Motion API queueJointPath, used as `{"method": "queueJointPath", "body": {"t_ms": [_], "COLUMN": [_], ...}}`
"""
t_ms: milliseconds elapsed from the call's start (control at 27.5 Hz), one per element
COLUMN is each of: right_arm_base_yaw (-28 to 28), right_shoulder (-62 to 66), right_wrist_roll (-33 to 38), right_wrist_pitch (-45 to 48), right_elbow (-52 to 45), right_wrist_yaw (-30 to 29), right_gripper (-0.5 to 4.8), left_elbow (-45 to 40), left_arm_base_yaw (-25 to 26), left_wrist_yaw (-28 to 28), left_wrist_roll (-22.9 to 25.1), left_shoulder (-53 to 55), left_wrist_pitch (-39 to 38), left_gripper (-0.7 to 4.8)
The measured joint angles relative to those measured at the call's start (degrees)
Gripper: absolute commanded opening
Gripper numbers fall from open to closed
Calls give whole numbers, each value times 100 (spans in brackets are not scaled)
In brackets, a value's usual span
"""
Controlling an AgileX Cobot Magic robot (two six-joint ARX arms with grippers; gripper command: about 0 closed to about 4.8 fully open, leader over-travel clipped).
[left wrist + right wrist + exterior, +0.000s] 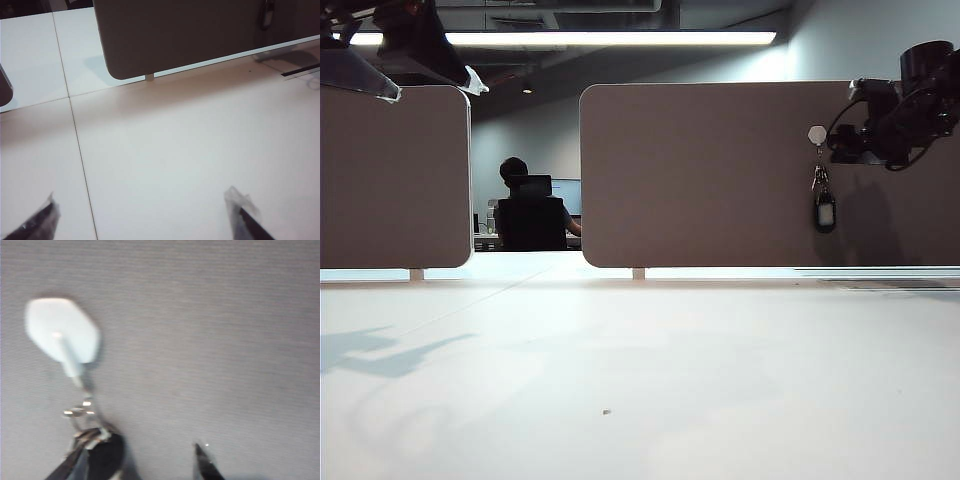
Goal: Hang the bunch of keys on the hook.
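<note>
The bunch of small silver keys with its black oval fob (823,200) is hanging from the tiny pale hexagonal hook (817,134) on the brown panel (720,170) — just beside the right gripper (135,467), whose jaws are standing apart, one tip alongside the fob. The left gripper (145,215) is hovering wide open over the white table (640,380), well away. Light, loose and jangly — likely best pinched at the ring.

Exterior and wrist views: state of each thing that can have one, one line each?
bunch of keys: hanging from the hook, fob lowest, clear of the table.
hook: on the brown panel, carrying the key ring.
right gripper: open, level with the keys beside the panel, gripping nothing.
left gripper: open, empty, above the bare table.
</note>
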Motion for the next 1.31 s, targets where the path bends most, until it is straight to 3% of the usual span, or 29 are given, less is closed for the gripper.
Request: {"method": "queueJointPath", "body": {"t_ms": [73,109,146,182,218,255,291,400,510,619,801,910,1092,1311], "right_arm_base_yaw": [31,31,24,24,26,28,33,46,389,656,1117,1252,1300,1362], "right_shoulder": [-17,-52,-166,-260,-516,-654,-933,-1390,-2004,-2789,-4273,-5298,-7232,-8655], "right_wrist_roll": [-2,2,7,4,-66,-118,-378,-479,-337,-216,-415,-435,-435,-387], "right_wrist_pitch": [-57,-157,-391,-566,-1110,-1414,-1996,-2505,-2682,-2636,-2463,-2365,-1751,-1545], "right_elbow": [0,0,-7,-7,-9,-7,13,-133,-457,-778,-2168,-3565,-5716,-7364], "right_wrist_yaw": [-20,-20,-17,-20,-15,-13,-13,-22,15,-52,-11,83,107,131], "right_gripper": [202,46,-15,-10,-10,-10,-10,-10,-10,-10,-10,-10,-10,-9], "left_elbow": [0,0,0,15,138,212,372,575,546,586,570,570,131,-634], "left_arm_base_yaw": [0,0,0,0,0,0,0,-2,-4,4,0,2,-2,-2], "left_wrist_yaw": [0,0,0,0,81,149,278,330,-417,-1034,-1276,-1604,-1287,-837], "left_wrist_roll": [-2,0,-2,-4,-2,-2,-4,-39,-376,-411,-365,-365,-400,-1019], "left_shoulder": [0,0,0,0,-11,-35,-140,-350,-1233,-2291,-4081,-4555,-4780,-4791], "left_wrist_pitch": [2,2,24,35,-20,-37,-44,-7,-192,-256,-2752,-3364,-3609,-3233], "left_gripper": [479,479,479,144,8,-10,-6,-6,-6,-6,-6,-6,-6,-6]}}
